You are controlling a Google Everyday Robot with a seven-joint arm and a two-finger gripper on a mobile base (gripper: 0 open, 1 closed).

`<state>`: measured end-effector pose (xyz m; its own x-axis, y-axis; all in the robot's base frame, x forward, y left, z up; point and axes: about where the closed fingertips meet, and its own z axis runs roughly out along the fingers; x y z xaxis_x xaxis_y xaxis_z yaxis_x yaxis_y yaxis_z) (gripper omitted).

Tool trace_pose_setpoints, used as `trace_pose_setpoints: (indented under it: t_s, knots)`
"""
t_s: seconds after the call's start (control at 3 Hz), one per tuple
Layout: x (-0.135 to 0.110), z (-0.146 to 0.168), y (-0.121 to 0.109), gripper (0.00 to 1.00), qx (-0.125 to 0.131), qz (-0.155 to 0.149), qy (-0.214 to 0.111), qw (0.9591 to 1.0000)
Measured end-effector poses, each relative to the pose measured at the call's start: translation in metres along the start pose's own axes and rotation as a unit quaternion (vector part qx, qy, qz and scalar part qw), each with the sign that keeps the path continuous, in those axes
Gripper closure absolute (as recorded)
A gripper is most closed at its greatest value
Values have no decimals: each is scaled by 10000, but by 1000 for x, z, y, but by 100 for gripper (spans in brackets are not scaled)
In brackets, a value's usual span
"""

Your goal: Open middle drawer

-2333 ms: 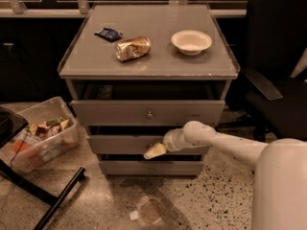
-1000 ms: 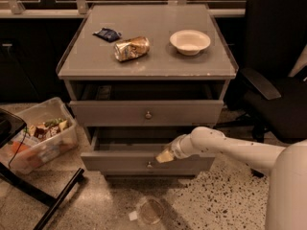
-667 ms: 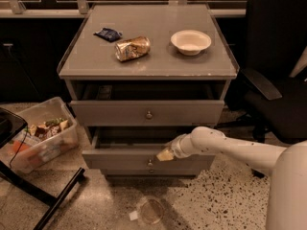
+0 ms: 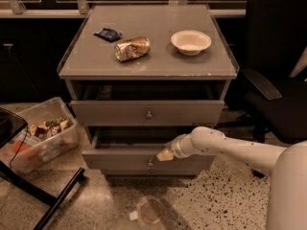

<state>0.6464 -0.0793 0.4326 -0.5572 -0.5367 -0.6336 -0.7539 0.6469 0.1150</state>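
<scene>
The grey cabinet (image 4: 148,56) has the middle drawer (image 4: 115,160) pulled out toward me, its dark inside (image 4: 134,137) showing. Its small round knob (image 4: 150,163) is on the flat front. My gripper (image 4: 165,155) is at the end of the white arm (image 4: 225,147) that reaches in from the right. Its tip is at the drawer front's top edge, just above and right of the knob. The upper drawer (image 4: 146,113) with its own knob sits above, slightly ajar. The lowest drawer is hidden under the pulled-out front.
On the cabinet top lie a crushed can (image 4: 132,48), a white bowl (image 4: 191,41) and a dark packet (image 4: 109,34). A clear bin (image 4: 38,133) of snacks stands on the floor at left, with a black stand leg (image 4: 53,200). A black office chair (image 4: 278,80) is at right. A clear cup (image 4: 149,211) lies on the floor in front.
Since the earliest frame the middle drawer has slid out toward me with my gripper at its front. Over the last second drawer and arm have barely moved.
</scene>
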Motion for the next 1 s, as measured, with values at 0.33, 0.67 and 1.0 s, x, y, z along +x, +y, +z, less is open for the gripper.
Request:
trace_pose_setpoints:
  t_s: [0.33, 0.67, 1.0]
  knots:
    - [6, 6, 6, 16, -104, -61, 91, 9999]
    - [24, 4, 24, 0, -255, -121, 290, 9992]
    - [23, 4, 25, 0, -255, -121, 290, 9992]
